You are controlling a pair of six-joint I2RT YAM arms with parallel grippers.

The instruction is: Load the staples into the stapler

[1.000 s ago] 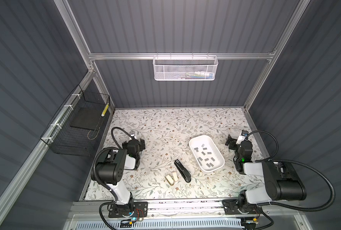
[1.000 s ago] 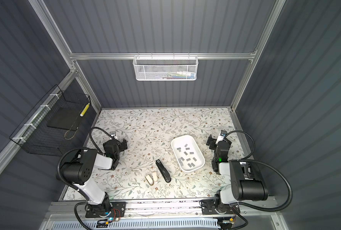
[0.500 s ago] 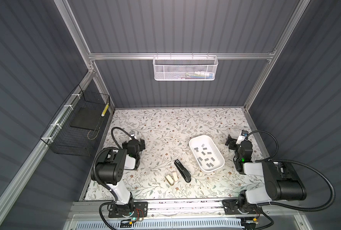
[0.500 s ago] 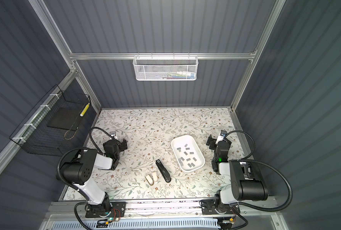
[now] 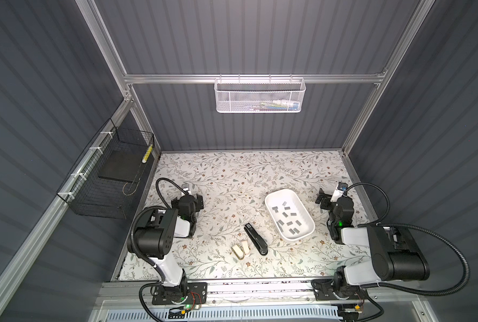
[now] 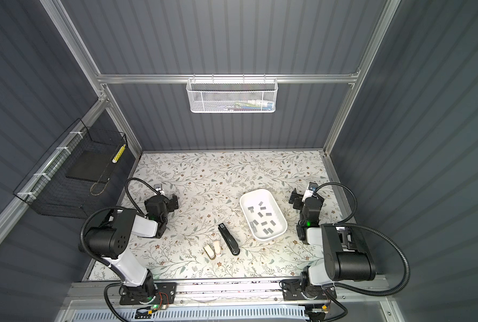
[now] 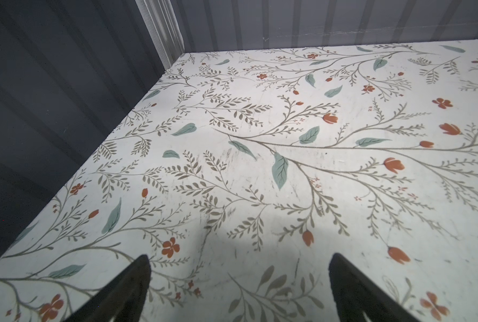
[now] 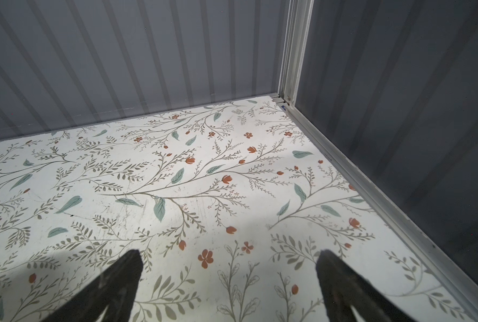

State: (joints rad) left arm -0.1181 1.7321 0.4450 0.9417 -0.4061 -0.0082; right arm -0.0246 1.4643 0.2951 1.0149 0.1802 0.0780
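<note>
Nothing looks loaded yet. At centre left of the top views, the left fingers point(image 7: 120, 295) stand apart, empty, over the floral table point(image 5: 232, 172). At lower centre the stapler point(image 5: 256, 236) lies untouched. Just right of it the staples point(image 5: 289, 223) lie loose in a white tray point(image 5: 270, 199). At centre right the right fingers point(image 8: 112, 287) gape, empty. Opening, picking and feeding all remain. Grey ribbed walls point(image 5: 260, 41) enclose the table.
</note>
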